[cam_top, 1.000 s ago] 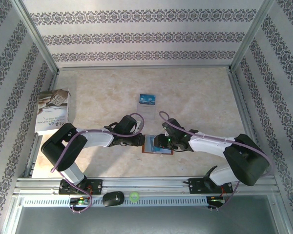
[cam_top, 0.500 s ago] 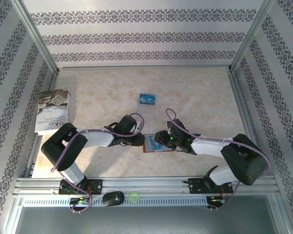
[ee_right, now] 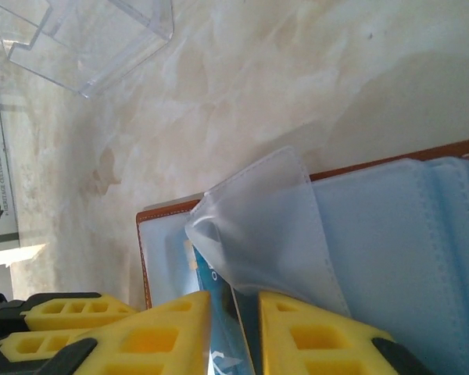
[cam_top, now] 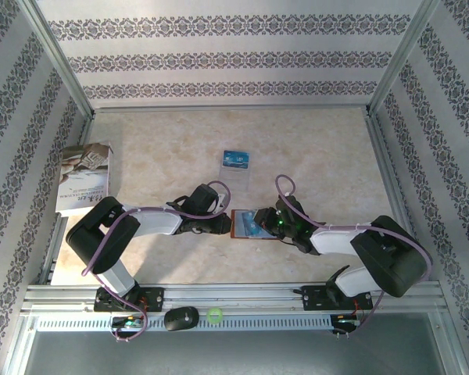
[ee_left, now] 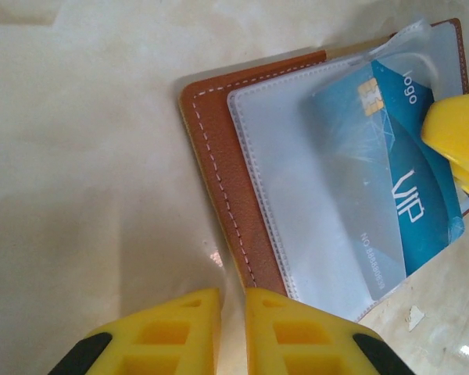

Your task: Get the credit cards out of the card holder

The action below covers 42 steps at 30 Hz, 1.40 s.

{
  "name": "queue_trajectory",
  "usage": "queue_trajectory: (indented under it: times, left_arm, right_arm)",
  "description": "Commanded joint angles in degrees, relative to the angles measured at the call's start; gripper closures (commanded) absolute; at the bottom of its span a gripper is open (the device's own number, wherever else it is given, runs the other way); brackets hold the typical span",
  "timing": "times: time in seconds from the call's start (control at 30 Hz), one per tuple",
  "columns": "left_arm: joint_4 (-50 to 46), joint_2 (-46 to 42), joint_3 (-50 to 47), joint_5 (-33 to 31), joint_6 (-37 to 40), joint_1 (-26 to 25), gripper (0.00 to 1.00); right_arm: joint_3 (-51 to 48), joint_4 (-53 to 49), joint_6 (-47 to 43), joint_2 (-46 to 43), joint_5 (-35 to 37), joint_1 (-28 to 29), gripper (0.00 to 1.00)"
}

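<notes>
The card holder lies open near the table's front, brown leather with clear sleeves and a grey-blue inside. A blue credit card marked VIP sticks partly out of one sleeve. My right gripper is closing on this card, with a curled sleeve flap just above its fingers. It stands at the holder's right side, and one of its fingers rests at the card's edge. My left gripper is nearly shut just beside the holder's left leather rim.
A second blue card lies at a clear plastic box behind the holder. The clear plastic box is in the right wrist view. A printed booklet lies at the left wall. A black mouse and green ball sit on the front rail.
My right gripper's jaws have narrowed onto the blue card and its wrist has shifted slightly right. The holder has shifted a little towards the back. The left arm has stayed put.
</notes>
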Motion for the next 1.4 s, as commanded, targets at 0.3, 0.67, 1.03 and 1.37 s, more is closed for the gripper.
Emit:
queue_trajectory:
  times: [0.3,0.67,1.03,1.37]
  left_arm:
    - [1.16,0.56,1.59,3.08,-0.13,-0.37,0.74]
    - [3.07,3.78,5.17,3.02,-0.29,-4.08,0.67]
    - [-1.94,1.63,3.71,-0.91,1.14,-4.00,0.76]
    - [-5.45,-5.01,5.94,-2.58,2.30,-4.39,0.72]
  right_arm:
    - [-0.51,-10.67,-3.83,-3.45,2.39,5.02,0.88]
    - [4.11,-18.33,-5.91,-4.10,4.29,7.82,0.82]
    - [10.06,-42.50,-15.01,-16.64,14.35,6.17,0.63]
    - [14.78,-40.45,-23.00,-13.48,6.85,3.33,0.72]
